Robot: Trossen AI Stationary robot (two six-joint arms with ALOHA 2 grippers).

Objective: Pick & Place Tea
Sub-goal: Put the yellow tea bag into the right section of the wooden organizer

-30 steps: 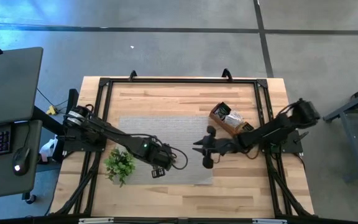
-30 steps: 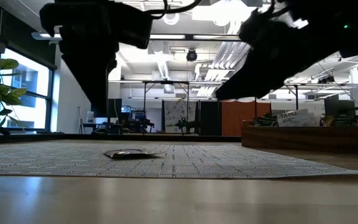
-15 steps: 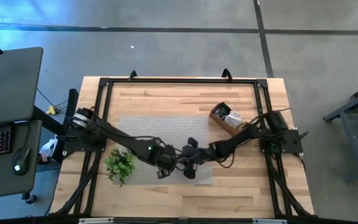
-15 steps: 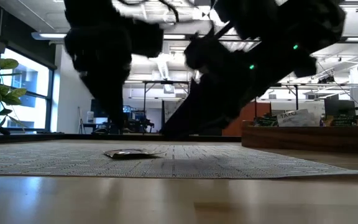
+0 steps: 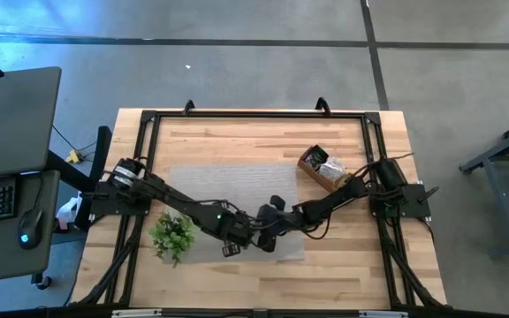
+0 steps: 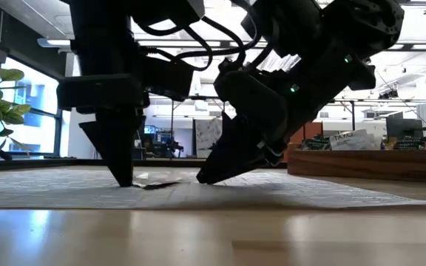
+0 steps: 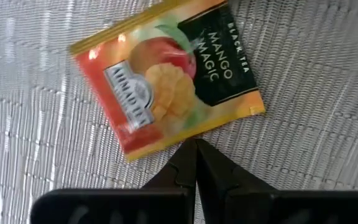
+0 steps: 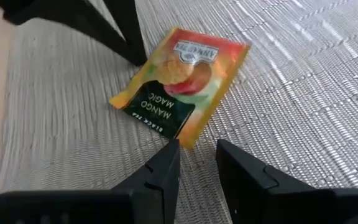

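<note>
Both my arms have dropped onto the grey woven mat (image 5: 237, 181). The left gripper (image 7: 196, 163), fingers pressed together, pins the orange-and-black mango tea sachet (image 7: 169, 78); the right gripper (image 8: 196, 163), fingers narrowly parted, noses its opposite edge. Looks like a pickup is next.

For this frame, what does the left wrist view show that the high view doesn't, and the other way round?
Only the left wrist view: the sachet's print, a mango picture with "Mango Magic, Black Tea", and the left hand's shut fingers, their tips at its edge.

Only the high view: the whole table, the green plant sprig, the brown box of tea sachets, and the right hand meeting the left over the mat.

Both: the grey woven mat, and the left arm down over it.
</note>
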